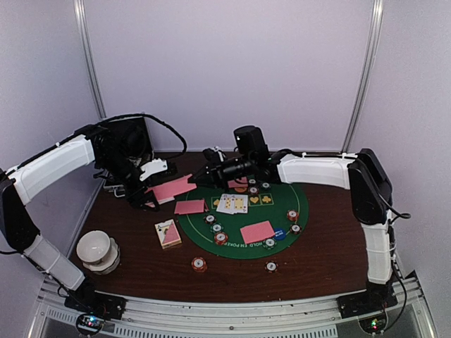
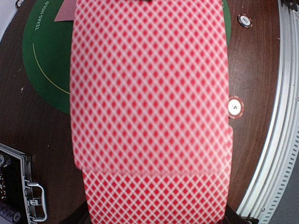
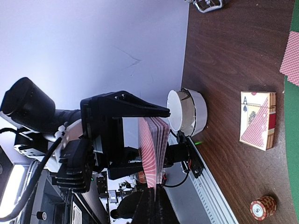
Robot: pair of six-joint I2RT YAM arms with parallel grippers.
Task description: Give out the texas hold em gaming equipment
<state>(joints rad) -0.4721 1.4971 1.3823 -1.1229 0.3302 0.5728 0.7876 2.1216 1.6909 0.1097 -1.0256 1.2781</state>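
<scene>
Pink-backed card deck [image 2: 149,107]: clamped in left gripper [image 3: 161,137], frame centre.
Right gripper [image 1: 206,176]: closed at deck edge; pinch unclear.
Technique: peel one card only.

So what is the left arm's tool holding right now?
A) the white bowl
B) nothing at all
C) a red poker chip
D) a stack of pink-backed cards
D: the left tool is shut on a stack of pink-backed cards, whose patterned backs fill its wrist view; the white bowl stands apart from it, untouched.
</scene>
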